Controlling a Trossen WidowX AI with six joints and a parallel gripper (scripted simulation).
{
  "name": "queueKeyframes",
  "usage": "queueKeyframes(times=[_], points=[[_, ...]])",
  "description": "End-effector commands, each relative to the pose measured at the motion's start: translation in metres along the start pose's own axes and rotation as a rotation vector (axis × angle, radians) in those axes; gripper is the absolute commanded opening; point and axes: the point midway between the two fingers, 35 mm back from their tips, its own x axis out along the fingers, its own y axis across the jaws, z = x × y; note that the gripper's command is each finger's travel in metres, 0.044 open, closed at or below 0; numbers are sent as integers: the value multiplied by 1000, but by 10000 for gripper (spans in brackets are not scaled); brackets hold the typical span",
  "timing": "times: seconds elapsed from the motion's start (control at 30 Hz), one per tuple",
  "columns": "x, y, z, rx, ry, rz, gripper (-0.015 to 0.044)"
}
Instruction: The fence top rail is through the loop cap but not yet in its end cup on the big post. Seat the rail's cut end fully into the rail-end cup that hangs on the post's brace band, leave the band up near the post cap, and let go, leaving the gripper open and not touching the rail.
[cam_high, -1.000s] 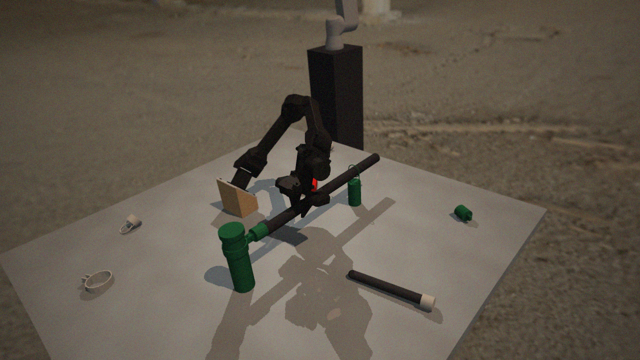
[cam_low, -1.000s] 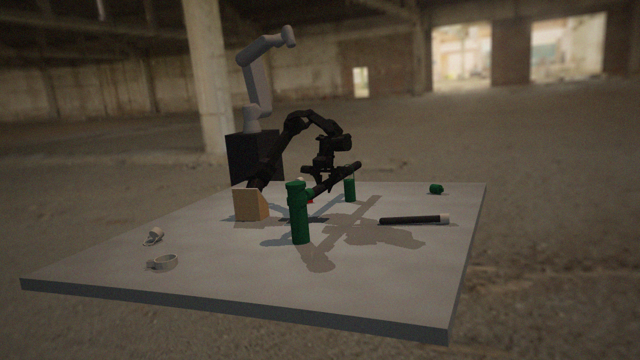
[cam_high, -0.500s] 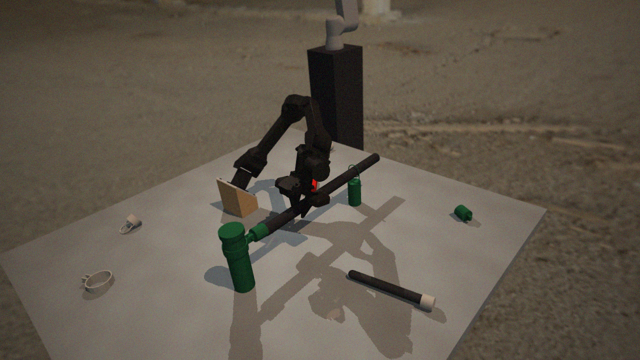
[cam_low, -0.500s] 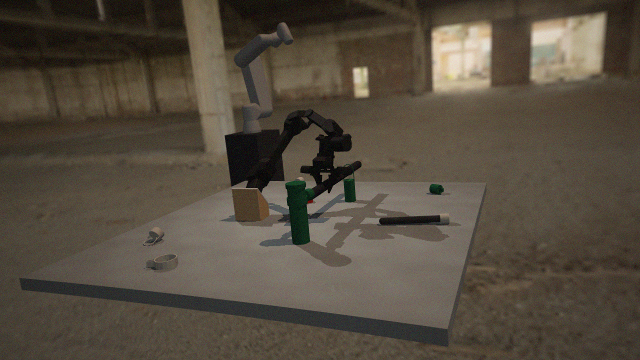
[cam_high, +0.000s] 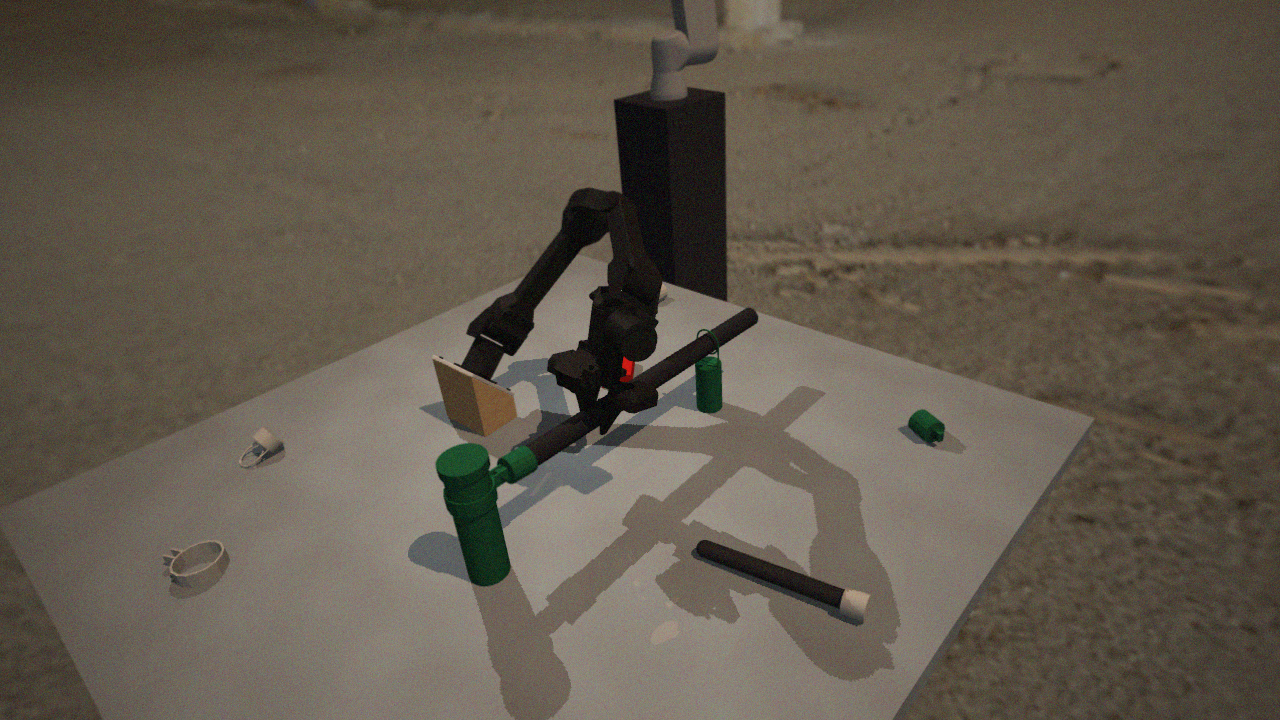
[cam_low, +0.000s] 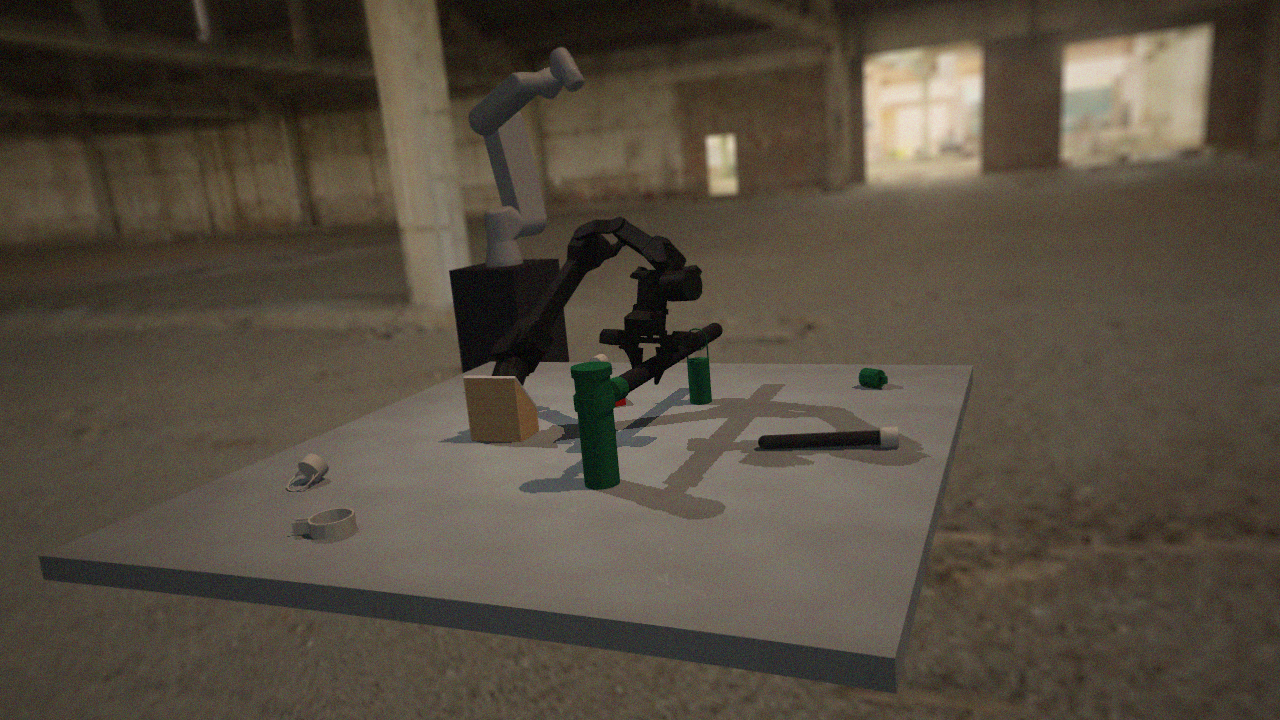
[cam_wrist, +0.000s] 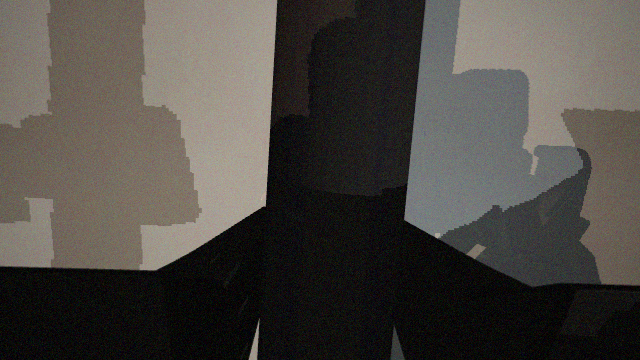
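The dark top rail (cam_high: 689, 356) (cam_low: 670, 362) (cam_wrist: 350, 75) runs sloping through the wire loop of the loop cap on the short green post (cam_high: 708, 391) (cam_low: 699, 385). Its near end meets the green rail-end cup (cam_high: 519, 463) (cam_low: 618, 387); how deep it sits inside is hidden. The cup hangs on the brace band (cam_high: 471, 503) up near the cap of the big green post (cam_high: 484, 543) (cam_low: 598, 447). My gripper (cam_high: 605, 411) (cam_low: 648, 368) (cam_wrist: 325, 222) is shut on the rail between cup and loop, with a finger on each side.
A wooden wedge (cam_high: 492, 409) (cam_low: 492, 411) stands at the arm's base. A short dark rail with a white end (cam_high: 769, 570) (cam_low: 819, 439) and a loose green cup (cam_high: 924, 425) (cam_low: 871, 377) lie to the right. A beige band (cam_low: 332, 530) and beige loop cap (cam_high: 266, 438) (cam_low: 313, 464) lie left.
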Motion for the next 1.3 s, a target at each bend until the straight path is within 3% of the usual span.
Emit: queueKeyframes(times=[0.0, 1.27], points=[[-6, 0, 11, 10, -17, 10, 0], [2, 0, 26, 10, -18, 11, 0]])
